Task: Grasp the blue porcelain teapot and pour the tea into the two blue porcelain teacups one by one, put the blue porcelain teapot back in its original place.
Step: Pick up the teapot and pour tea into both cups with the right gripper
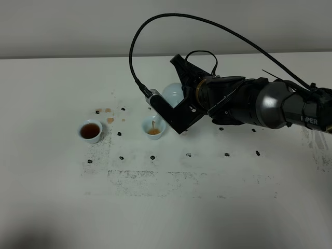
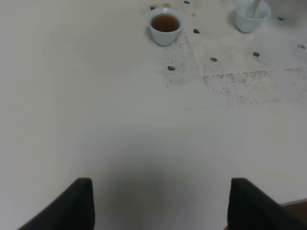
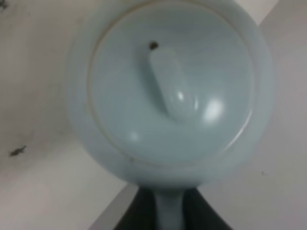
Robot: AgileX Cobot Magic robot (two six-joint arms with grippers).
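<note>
The first cup (image 1: 89,139) holds tea (image 1: 90,130). The right pincer (image 3: 169,216), clamped on the handle of the teapot (image 1: 173,93), tilts it over the second cup (image 1: 154,137), mid-surface toward the far edge. Left pincer (image 2: 160,211) gapes, empty. Return remains.

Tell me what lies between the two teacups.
Bare table mostly: one small dark speck sits between the fuller teacup and the other teacup, with an orange stain just off that line. The exterior high view shows it.
</note>
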